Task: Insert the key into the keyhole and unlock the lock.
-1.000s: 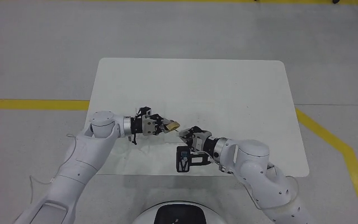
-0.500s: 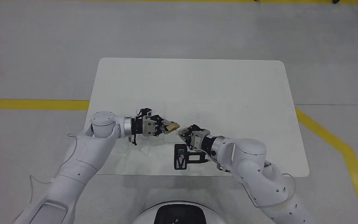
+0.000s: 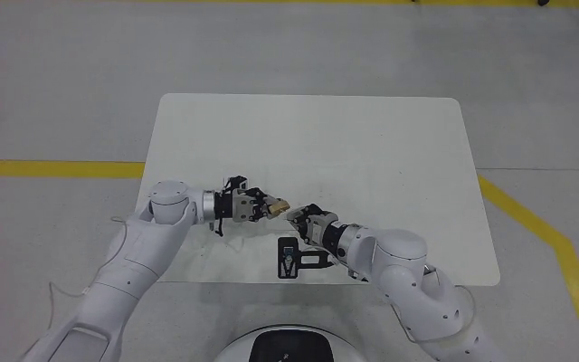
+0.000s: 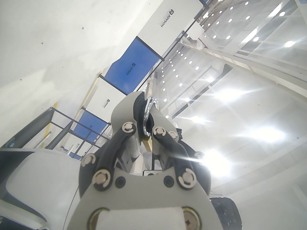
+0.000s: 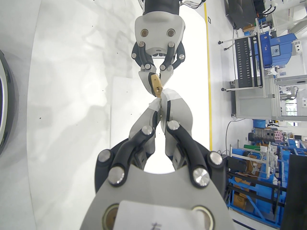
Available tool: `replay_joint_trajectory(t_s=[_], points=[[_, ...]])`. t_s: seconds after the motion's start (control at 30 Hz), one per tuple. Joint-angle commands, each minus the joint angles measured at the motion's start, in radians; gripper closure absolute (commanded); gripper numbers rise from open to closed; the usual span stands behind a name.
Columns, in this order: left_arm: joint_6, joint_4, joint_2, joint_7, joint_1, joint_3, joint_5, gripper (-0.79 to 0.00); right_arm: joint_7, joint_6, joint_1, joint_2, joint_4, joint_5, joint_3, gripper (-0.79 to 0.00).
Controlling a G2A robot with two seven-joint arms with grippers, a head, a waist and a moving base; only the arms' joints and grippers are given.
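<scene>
Clenched on a small brass padlock (image 3: 280, 207), the left end effector (image 3: 268, 208) is held over the near part of the white rectangular counter (image 3: 362, 136), a little to the left of its middle. In the left wrist view its two grey fingers (image 4: 122, 113) close on the silver steel shackle (image 4: 148, 114) of the padlock, and a piece of the yellow brass body shows in the gap between them. In the right wrist view the brass body sticks out past the fingertips, with its flat end face turned toward the right end effector (image 5: 161, 104). A small keyhole (image 5: 157, 88) shows on this face.

The right end effector faces it from the opposite side, so the two stand tip to tip above the counter. Its fingertips (image 5: 154, 107), wrapped in white tape, are pressed together on a thin metal key (image 5: 161, 114), of which only a narrow edge shows between them. The taped tips touch the lower corner of the brass body. Whether the blade of the key is inside the keyhole I cannot tell, because the tips hide it.

On the grey floor (image 3: 90, 72) beside the counter runs a yellow line (image 3: 63, 168).
</scene>
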Motion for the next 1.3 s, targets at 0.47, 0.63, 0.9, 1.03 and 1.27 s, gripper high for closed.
replay_joint_trajectory(t_s=[0.47,0.63,0.9,1.03,1.27], points=[[0.006,-0.005,0.001,0.03,0.016,-0.016,-0.048,0.0,-0.011,0.024,-0.005,0.0,0.001,0.011,0.01,0.0],[0.048,-0.013,0.001,0.062,0.02,-0.023,-0.08,0.0,-0.064,-0.018,-0.005,0.013,-0.061,-0.127,-0.002,0.0],[0.11,-0.069,0.004,0.14,0.022,-0.028,-0.08,0.0,-0.048,-0.088,-0.012,0.026,-0.109,-0.294,-0.033,0.0],[0.113,-0.105,0.009,0.179,0.038,-0.037,-0.065,0.0,-0.041,-0.109,0.006,0.023,-0.103,-0.341,-0.077,0.0],[0.11,-0.142,0.017,0.204,0.056,-0.042,-0.037,0.0,-0.024,-0.106,0.034,0.013,-0.079,-0.35,-0.11,0.0]])
